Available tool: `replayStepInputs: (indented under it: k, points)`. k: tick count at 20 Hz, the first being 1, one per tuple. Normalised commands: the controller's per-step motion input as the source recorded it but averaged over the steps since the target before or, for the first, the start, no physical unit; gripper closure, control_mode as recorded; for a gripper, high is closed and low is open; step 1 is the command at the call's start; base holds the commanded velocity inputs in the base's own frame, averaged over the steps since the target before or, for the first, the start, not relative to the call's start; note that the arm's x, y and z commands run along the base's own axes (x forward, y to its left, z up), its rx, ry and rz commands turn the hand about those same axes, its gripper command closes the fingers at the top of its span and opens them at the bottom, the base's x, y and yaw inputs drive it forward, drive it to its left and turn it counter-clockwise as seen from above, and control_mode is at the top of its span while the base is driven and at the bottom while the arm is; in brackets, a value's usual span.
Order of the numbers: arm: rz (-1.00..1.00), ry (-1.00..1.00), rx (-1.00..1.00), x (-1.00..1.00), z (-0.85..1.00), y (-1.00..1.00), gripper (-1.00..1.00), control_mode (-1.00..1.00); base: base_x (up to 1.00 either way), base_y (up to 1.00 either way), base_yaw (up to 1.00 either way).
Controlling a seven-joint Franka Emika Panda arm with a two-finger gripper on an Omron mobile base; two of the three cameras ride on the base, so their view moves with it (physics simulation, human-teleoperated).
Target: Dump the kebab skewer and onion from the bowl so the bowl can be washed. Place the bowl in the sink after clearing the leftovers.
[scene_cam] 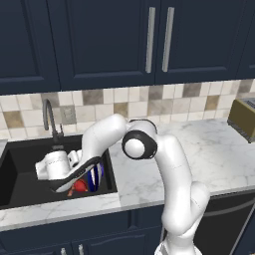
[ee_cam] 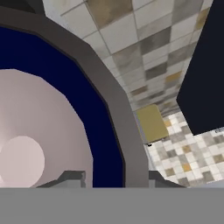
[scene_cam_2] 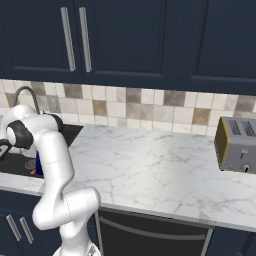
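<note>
Gripping the round blue-rimmed, white-inside bowl by its rim, the two-finger gripper has jaws well apart with the rim between them; bowl tipped on edge inside the black rectangular sink; small shiny red onion lies just below bowl in the basin.

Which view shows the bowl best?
Hand view: the bowl shows close up, with its white inside, dark blue band and rim clear. In the left base view the bowl is a tilted blue sliver in the sink, mostly behind the arm. The right base view gives just a blue scrap.
</note>
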Motion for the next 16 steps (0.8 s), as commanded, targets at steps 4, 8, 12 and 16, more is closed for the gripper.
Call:
replayStepInputs:
  k: [4, 8, 12, 16]
  points:
    - [0.0, 0.0, 0.0, 0.0, 0.26, -0.01, 1.0, -1.0, 0.0, 0.0, 0.0]
    - [0.0, -0.04, 0.0, 0.0, 0.29, -0.11, 1.0, -1.0, 0.0, 0.0, 0.0]
    - [0.0, -0.05, 0.01, -0.05, 0.32, -0.15, 1.0, -1.0, 0.0, 0.0, 0.0]
    - [0.0, 0.0, 0.13, -0.14, 0.03, -0.16, 1.0, -1.0, 0.0, 0.0, 0.0]
